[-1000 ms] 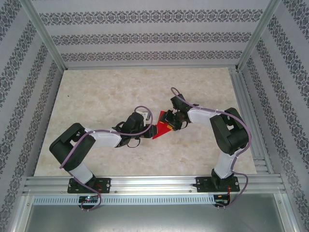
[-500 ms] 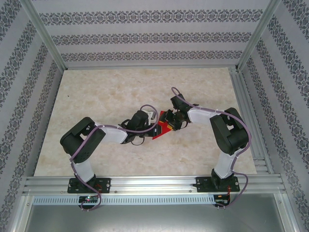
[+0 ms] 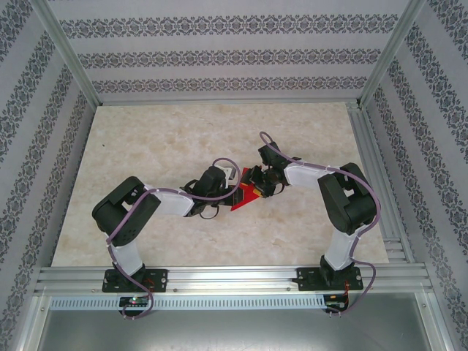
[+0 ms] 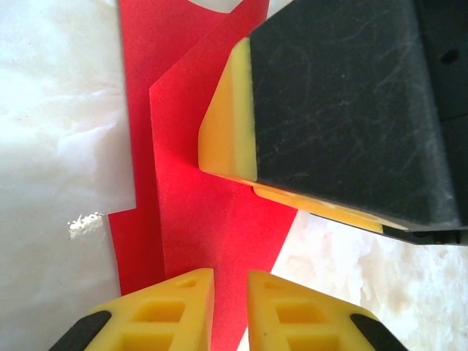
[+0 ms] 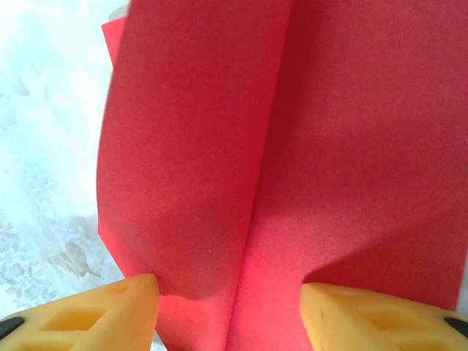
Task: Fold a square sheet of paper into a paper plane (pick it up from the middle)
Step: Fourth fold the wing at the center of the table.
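The red paper plane (image 3: pixel 243 199) lies on the marble table top (image 3: pixel 146 146) at the centre, between the two arms. My left gripper (image 3: pixel 235 192) is at its left end. In the left wrist view its fingers (image 4: pixel 183 307) stand over the red paper (image 4: pixel 190 183) with a narrow gap astride the middle crease; the left gripper (image 4: pixel 230 281) is open. My right gripper (image 3: pixel 257 184) is over the right part. Its half-open fingertips (image 5: pixel 131 300) press on the folded sheet (image 5: pixel 307 131) either side of the crease, so the right gripper (image 5: pixel 230 289) is open. One right finger (image 4: pixel 329 110) rests on the paper.
Patterned walls enclose the table on three sides. An aluminium frame rail (image 3: pixel 234 278) runs along the near edge and another (image 3: pixel 376 183) along the right side. A small white crumb (image 4: pixel 85 224) lies on the table left of the paper.
The left arm has swung right with its elbow closer in, bringing its gripper onto the paper's left end, and its jaws have narrowed. The right arm has hardly moved.
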Tool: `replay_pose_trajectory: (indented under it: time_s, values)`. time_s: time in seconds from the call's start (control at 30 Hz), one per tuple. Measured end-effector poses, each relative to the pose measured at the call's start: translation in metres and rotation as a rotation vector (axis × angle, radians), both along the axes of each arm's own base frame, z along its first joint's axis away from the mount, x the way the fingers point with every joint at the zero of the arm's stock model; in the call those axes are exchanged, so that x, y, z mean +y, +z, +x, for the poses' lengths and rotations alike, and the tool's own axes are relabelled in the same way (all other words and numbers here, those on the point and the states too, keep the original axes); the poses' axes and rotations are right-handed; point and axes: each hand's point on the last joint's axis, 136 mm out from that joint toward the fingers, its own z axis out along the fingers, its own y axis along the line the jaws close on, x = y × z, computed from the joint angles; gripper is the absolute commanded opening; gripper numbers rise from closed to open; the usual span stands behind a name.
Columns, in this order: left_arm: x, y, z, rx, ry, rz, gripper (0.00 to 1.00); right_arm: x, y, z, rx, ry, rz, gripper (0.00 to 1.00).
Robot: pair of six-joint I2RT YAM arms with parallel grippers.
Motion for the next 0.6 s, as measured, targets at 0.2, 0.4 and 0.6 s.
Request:
replay_pose_trajectory:
  time_s: [0.2,0.4,0.6]
  values:
    - [0.004,-0.002,0.002,0.001,0.011,0.012,0.15,-0.001,0.000,-0.001,-0.002,-0.001,0.001,0.55]
    - [0.004,-0.009,0.003,0.012,0.014,0.026,0.13,-0.001,-0.001,-0.001,-0.002,-0.001,0.000,0.54]
    - [0.005,-0.013,0.003,0.019,0.019,0.038,0.12,-0.001,-0.002,-0.001,0.000,-0.001,-0.004,0.52]
